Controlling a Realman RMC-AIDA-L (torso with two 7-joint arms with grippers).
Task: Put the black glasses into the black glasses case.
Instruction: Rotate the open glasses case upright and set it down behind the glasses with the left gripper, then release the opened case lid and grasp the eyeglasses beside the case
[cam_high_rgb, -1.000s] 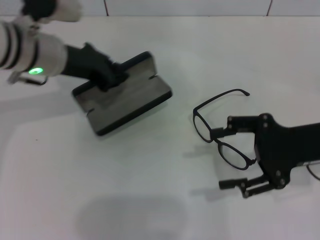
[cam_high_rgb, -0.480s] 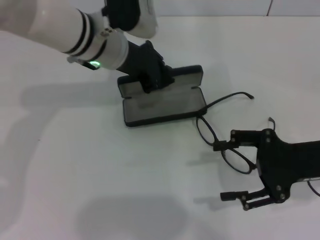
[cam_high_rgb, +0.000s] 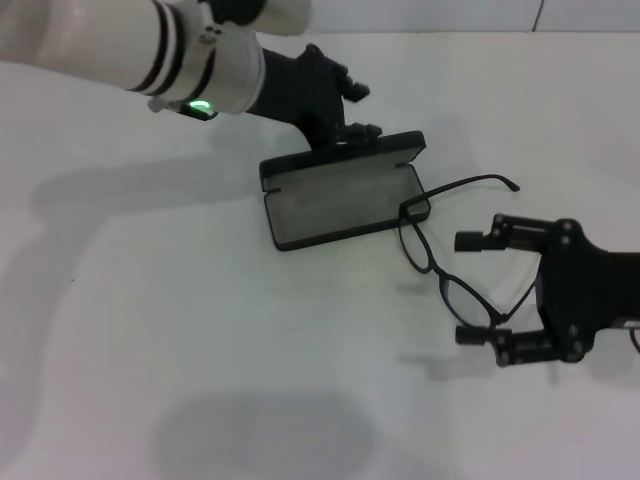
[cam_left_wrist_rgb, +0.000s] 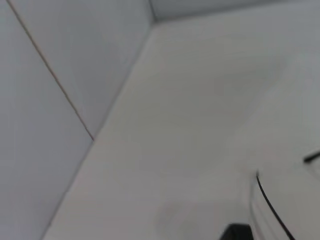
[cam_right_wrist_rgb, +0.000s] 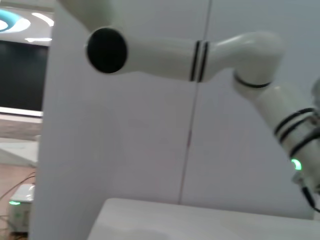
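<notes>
The black glasses case (cam_high_rgb: 335, 200) lies open on the white table, grey lining up, its lid (cam_high_rgb: 345, 152) standing at the far side. My left gripper (cam_high_rgb: 360, 111) is just behind the lid, fingers spread, the nearer fingertip (cam_high_rgb: 364, 130) at the lid's rim. The black glasses (cam_high_rgb: 468, 300) lie to the right of the case, one lens (cam_high_rgb: 415, 232) at the case's right corner and one temple arm (cam_high_rgb: 470, 183) pointing right. My right gripper (cam_high_rgb: 472, 288) is open wide well above the glasses, nothing between its fingers.
The white table (cam_high_rgb: 200, 350) runs out to the left and front of the case. A wall meets the table's far edge (cam_high_rgb: 450, 30). The left arm (cam_high_rgb: 150, 50) reaches in from the upper left, and also shows in the right wrist view (cam_right_wrist_rgb: 200, 52).
My left gripper has carried the open case rightwards up to the glasses and then spread its fingers off the lid. My right gripper has shifted a little to the right and away, fingers now high above the glasses.
</notes>
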